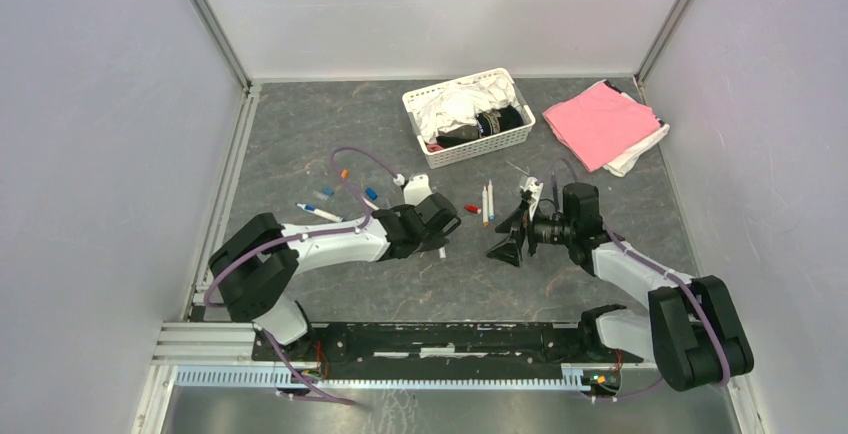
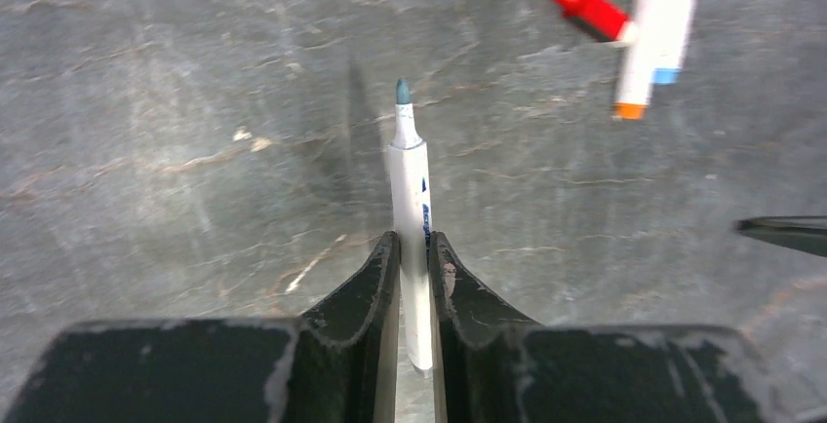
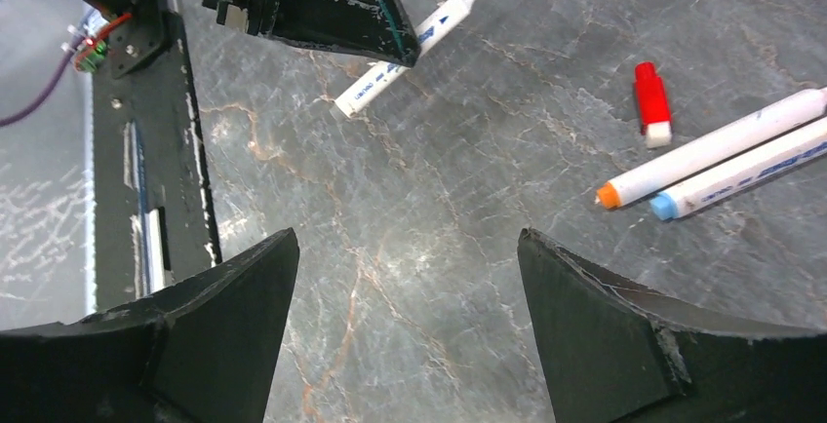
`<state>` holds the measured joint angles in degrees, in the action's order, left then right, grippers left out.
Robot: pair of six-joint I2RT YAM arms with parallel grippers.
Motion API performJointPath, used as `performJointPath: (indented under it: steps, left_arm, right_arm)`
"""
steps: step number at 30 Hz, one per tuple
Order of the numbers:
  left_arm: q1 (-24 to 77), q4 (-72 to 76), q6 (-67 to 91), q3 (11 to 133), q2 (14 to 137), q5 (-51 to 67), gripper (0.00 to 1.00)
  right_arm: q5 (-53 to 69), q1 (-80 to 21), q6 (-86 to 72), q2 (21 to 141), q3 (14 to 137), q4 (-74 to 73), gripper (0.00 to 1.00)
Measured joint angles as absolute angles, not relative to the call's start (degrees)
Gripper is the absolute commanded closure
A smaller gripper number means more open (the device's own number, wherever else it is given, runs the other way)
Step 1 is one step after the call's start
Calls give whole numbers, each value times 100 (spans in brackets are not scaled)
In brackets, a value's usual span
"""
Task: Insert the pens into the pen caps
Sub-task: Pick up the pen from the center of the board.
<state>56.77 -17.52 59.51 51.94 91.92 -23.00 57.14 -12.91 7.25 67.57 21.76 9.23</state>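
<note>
A: Left gripper (image 2: 416, 269) status?
B: Clamped on a white pen (image 2: 410, 184). The fingers pinch the rear part of the barrel. The grey-blue tip is bare and sticks out forward past the fingertips.
A: Where on the table (image 1: 330, 124)?
B: About the middle, a bit toward the near edge. The pen's shadow falls on the surface beside it.
A: Right gripper (image 3: 408, 243)?
B: Jaws wide apart, nothing between them. It faces the left gripper across mid-table, near it but not touching.
A: Other pens?
B: Two lie side by side at mid-table, barrels touching: the orange-ended pen (image 3: 712, 145) and the blue-ended pen (image 3: 751, 174). They're just ahead of the right gripper.
A: Caps?
B: The red cap (image 3: 651, 101) lies flat just beside the orange-ended pen, with a small gap in the right wrist view. An orange cap (image 1: 344, 173) and a blue cap (image 1: 371, 194) sit toward the left edge. A fourth pen (image 1: 318, 212) lies near them, and all three are loose on the table.
A: Anything else?
B: A white basket (image 1: 430, 149) sits by the far edge with cloth and a dark item inside. A pink cloth (image 1: 600, 119) lies in the far right corner.
</note>
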Motion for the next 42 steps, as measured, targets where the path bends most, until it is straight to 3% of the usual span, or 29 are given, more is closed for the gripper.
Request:
performJointPath:
  steps: [8, 28, 42]
  left_arm:
    - [5695, -666, 5732, 4978, 9056, -2010, 98]
    - [5763, 967, 5387, 4510, 8687, -1544, 98]
    - [6086, 2045, 5308, 4344, 8652, -1481, 98]
  right_arm:
    - [5741, -1404, -421, 7030, 1887, 2038, 10]
    - [5924, -1435, -1564, 7393, 1885, 2696, 12]
    - [5940, -1603, -2912, 7489, 1813, 3601, 22]
